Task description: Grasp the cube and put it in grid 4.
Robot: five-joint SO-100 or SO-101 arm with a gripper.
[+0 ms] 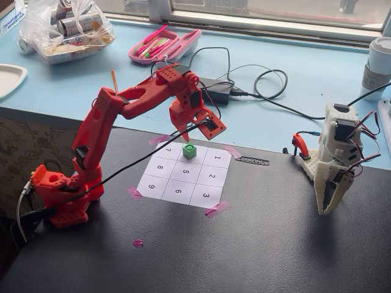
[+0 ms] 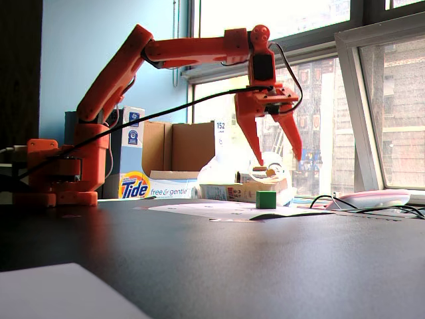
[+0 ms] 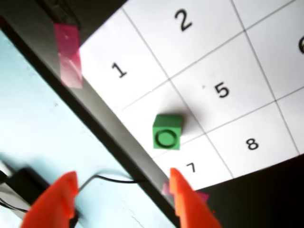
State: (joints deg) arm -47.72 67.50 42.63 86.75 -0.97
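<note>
A small green cube (image 1: 189, 151) sits on the white paper number grid (image 1: 160, 183), in the far-row cell between 7 and 1. In the wrist view the cube (image 3: 167, 132) has a circle on its top face and lies between 1, 5 and 7 on the grid (image 3: 266, 71). My red gripper (image 1: 208, 126) hangs above and slightly behind the cube, open and empty. In a fixed view from table height its tips (image 2: 279, 159) are spread well above the cube (image 2: 266, 199). In the wrist view the gripper (image 3: 121, 176) is over the table's far edge.
A white idle arm (image 1: 336, 159) stands at the right. Behind the black table lies a blue shelf with cables and an adapter (image 1: 221, 90), a pink tray (image 1: 162, 46), a plastic bag (image 1: 64, 27) and a cup (image 1: 379, 61). Pink tape (image 1: 216, 209) holds the grid's corners.
</note>
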